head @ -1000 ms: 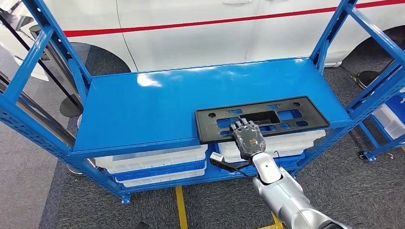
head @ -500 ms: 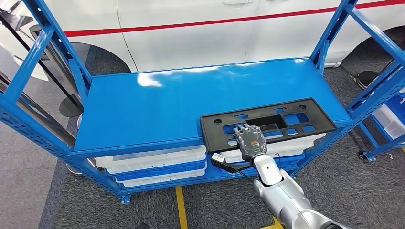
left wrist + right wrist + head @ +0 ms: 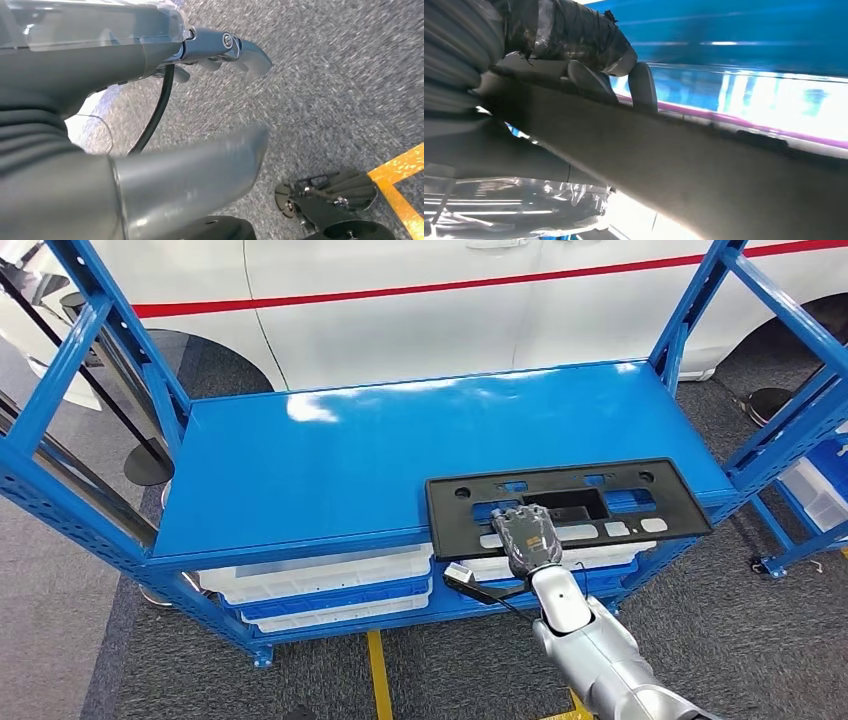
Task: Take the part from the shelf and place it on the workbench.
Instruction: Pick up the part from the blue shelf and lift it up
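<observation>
Part's (image 3: pixel 704 180) far end blurred, cropped

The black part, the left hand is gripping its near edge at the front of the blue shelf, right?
Wrong hand: the head view shows the right hand gripping the black part by its near edge at the front of the blue shelf.

Colours at the blue shelf

The shelf (image 3: pixel 330 465) is bright blue, the part (image 3: pixel 565 502) matt black, the right hand (image 3: pixel 527 536) dark grey. The car (image 3: pixel 420 300) is white with a red stripe; the floor line (image 3: pixel 377 672) is yellow.
</observation>
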Tool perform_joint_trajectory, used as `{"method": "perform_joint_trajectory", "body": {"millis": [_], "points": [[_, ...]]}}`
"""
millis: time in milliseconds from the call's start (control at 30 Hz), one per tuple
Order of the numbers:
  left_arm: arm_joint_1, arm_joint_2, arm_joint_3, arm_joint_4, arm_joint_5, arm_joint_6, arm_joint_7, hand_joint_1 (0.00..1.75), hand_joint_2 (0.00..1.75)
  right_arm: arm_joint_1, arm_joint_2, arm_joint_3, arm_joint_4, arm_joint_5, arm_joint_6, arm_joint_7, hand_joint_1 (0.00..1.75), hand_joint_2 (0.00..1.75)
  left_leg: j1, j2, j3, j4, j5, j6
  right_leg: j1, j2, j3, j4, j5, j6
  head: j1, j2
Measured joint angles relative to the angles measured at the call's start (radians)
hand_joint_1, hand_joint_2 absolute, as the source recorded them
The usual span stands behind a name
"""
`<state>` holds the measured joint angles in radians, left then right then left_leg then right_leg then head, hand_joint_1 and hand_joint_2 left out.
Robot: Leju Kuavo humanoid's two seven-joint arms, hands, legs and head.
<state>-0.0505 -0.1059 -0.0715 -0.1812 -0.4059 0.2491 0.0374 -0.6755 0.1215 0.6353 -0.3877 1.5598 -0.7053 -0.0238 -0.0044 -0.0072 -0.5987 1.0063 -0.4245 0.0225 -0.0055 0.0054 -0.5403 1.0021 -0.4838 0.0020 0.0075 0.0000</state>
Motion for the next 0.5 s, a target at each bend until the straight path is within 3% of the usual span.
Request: {"method": "perform_joint_trajectory", "body": {"millis": [500], "points": [[-0.014, -0.007, 0.018, 0.000, 0.011, 0.124, -0.101, 0.00, 1.75, 0.023, -0.056, 0.047, -0.073, 0.009, 0.000, 0.062, 1.75, 1.75, 0.000, 0.000, -0.001, 0.000, 0.000, 0.000, 0.000, 0.000, -0.001, 0.000, 0.000, 0.000, 0.000, 0.000]]}}
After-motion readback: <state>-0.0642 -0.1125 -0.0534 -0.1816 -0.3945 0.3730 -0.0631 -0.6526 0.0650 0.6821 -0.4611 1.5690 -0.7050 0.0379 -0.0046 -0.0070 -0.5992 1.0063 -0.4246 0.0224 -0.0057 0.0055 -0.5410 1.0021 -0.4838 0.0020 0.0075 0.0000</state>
